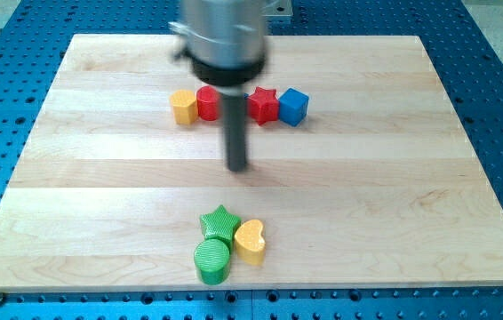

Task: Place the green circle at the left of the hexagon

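Note:
The green circle [211,260] lies near the board's bottom edge, touching a green star [219,221] above it and a yellow heart [251,241] to its right. The yellow hexagon [183,106] sits near the view's top, touching a red block [208,103] on its right; that block's shape is partly hidden by the rod. My tip [237,167] is at mid-board, below the top row and well above the green circle, touching no block.
A red star [264,104] and a blue cube [293,107] sit right of the rod in the top row. The wooden board [74,178] lies on a blue perforated table [500,107].

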`<control>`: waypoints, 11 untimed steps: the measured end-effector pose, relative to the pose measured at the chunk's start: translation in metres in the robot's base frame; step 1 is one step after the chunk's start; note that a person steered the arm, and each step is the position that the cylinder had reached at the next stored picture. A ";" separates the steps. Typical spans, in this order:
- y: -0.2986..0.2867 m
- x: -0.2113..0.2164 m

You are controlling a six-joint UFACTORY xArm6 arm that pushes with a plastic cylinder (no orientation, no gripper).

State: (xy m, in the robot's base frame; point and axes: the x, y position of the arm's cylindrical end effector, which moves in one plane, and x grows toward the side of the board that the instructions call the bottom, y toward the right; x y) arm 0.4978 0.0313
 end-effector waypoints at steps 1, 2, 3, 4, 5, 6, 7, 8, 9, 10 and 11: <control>0.054 0.090; 0.043 0.121; 0.004 0.121; -0.068 0.121; -0.130 0.097; -0.184 0.033; -0.140 0.066; -0.123 0.081; -0.194 0.086; -0.218 0.044; -0.198 0.050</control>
State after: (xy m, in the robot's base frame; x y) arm 0.5475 -0.1671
